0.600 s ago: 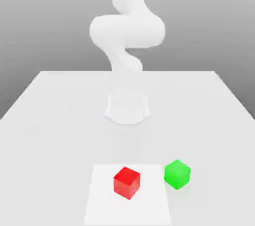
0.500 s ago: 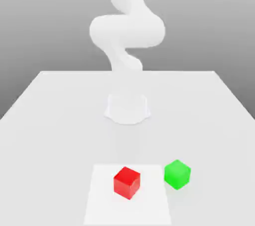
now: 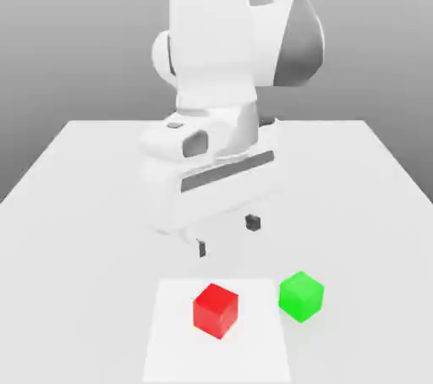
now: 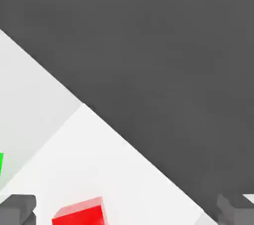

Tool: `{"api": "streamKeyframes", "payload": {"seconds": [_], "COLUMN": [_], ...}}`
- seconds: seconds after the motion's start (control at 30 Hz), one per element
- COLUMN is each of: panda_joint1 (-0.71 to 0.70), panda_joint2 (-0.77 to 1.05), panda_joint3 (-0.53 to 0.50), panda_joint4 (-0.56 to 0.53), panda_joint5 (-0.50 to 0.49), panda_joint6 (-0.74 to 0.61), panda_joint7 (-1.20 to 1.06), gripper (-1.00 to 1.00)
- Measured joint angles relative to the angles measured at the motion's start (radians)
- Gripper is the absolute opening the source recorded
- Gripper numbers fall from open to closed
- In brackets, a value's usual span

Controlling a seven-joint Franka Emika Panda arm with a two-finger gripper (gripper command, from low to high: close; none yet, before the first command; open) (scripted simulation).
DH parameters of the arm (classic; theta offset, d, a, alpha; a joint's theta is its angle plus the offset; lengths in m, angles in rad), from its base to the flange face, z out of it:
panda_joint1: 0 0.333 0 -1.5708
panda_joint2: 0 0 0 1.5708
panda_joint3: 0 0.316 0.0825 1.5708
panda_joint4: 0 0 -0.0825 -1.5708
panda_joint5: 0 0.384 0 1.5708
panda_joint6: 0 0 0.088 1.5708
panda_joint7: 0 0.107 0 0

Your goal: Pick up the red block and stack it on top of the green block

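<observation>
White surface (image 3: 84, 205), grey backdrop. Red block (image 3: 215, 310) on paler square patch (image 3: 169, 348); green block (image 3: 301, 295) just beside. Pincer (image 3: 227, 235) released, above. Hand view: dark floor (image 4: 173, 45) beyond edge.

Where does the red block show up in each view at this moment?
Exterior view: the red block sits on the lighter square patch near the table's front edge, to the exterior view's left of the green block.
Hand view: the red block lies between the two dark fingertips.
Shared landmark: the lighter square patch.
</observation>
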Motion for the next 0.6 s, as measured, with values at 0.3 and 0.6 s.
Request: {"api": "streamKeyframes", "payload": {"seconds": [0.3,0.6], "panda_joint1": [-0.064,-0.071], "panda_joint2": [0.301,0.307], "panda_joint3": [0.09,0.097], "panda_joint4": [-0.026,-0.025], "panda_joint5": [0.105,0.106], "panda_joint6": [0.225,0.229], "panda_joint7": [-0.211,-0.212], "gripper": [0.0,-1.0]}}
